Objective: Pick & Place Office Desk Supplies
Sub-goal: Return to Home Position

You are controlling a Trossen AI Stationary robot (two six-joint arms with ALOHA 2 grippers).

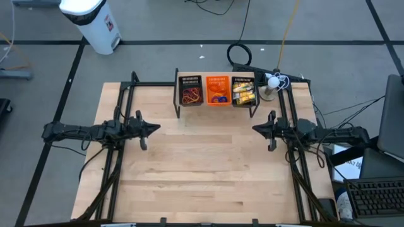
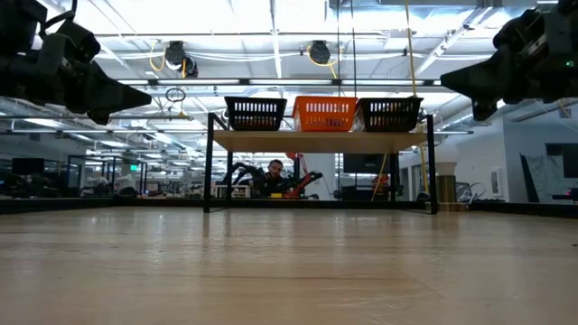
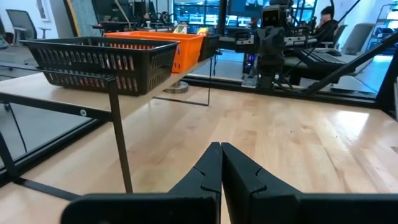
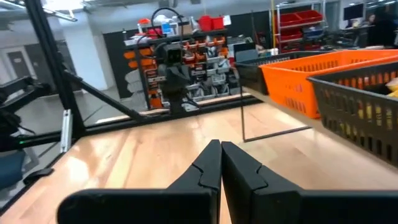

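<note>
While the left claw (image 3: 221,148) and right claw (image 4: 221,144) hang closed and empty, bins (image 2: 323,115) mostly hide supplies (image 1: 191,96).

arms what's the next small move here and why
Probably just a slight retreat of the left gripper and right gripper toward rest: both are shut and empty, and the orange bin and black bins already sit on the shelf.

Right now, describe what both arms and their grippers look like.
The left arm and right arm are matte black, slim and jointed. The left gripper and right gripper each end in two black wedge-shaped fingers tapering to a point, with stepped inner edges. No markings show.
</note>
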